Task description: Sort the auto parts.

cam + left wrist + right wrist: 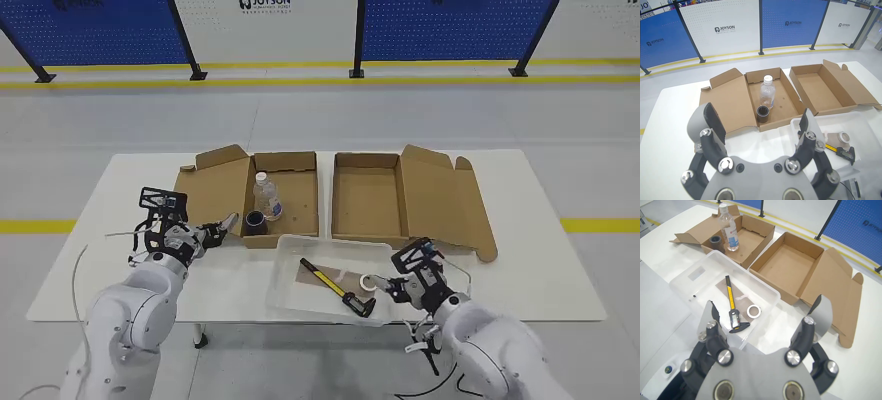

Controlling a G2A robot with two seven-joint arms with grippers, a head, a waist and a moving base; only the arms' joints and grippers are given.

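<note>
Seen from above, your left tool (758,117) hangs spread wide and holding nothing over the desk (668,123), at 8 o'clock of the left box (785,109); your right tool (765,306), likewise spread and holding nothing, hovers at the clear tray (747,273), over its 4 o'clock corner. The tray sits at the desk's 6 o'clock edge as the pick-up point; in it lie a caliper (731,306) and, just beside the caliper's head at 1 o'clock, a metal ring (753,311). Both boxes stand at 12 o'clock of the tray with lids folded flat outward, plainly so parts can be dropped in from above; the left one holds an upright bottle (767,93) and a black cylinder (762,114) close together near its front wall. The right box (819,91) looks the likely home for what remains; your right tool is best placed for the ring.
</note>
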